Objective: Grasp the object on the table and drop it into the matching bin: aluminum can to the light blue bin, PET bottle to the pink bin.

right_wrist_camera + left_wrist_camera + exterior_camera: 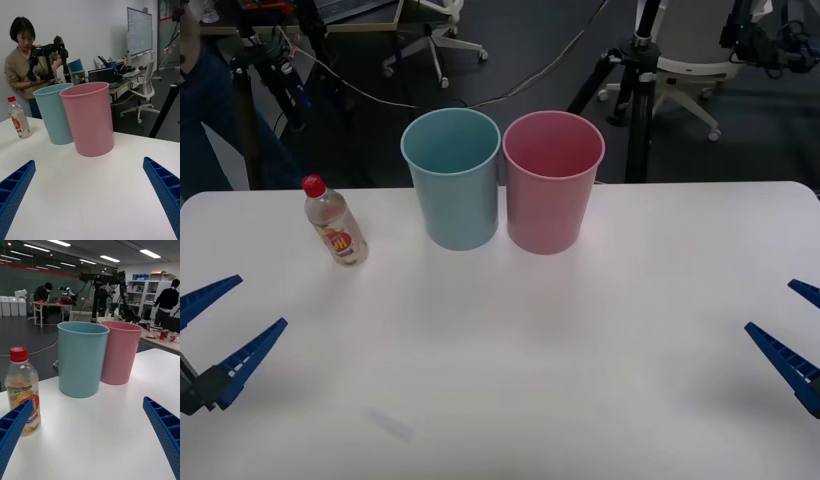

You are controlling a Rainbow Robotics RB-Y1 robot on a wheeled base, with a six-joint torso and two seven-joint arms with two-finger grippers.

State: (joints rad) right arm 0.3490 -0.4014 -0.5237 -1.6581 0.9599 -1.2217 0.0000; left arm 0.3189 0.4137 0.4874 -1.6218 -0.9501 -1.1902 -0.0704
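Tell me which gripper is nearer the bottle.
Left. The left gripper sits open at the table's near left edge, just in front of the bottle. The right gripper is open at the far right edge, across the table.

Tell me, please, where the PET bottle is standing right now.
The PET bottle stands upright on the table, on the robot's left, beside the light blue bin.
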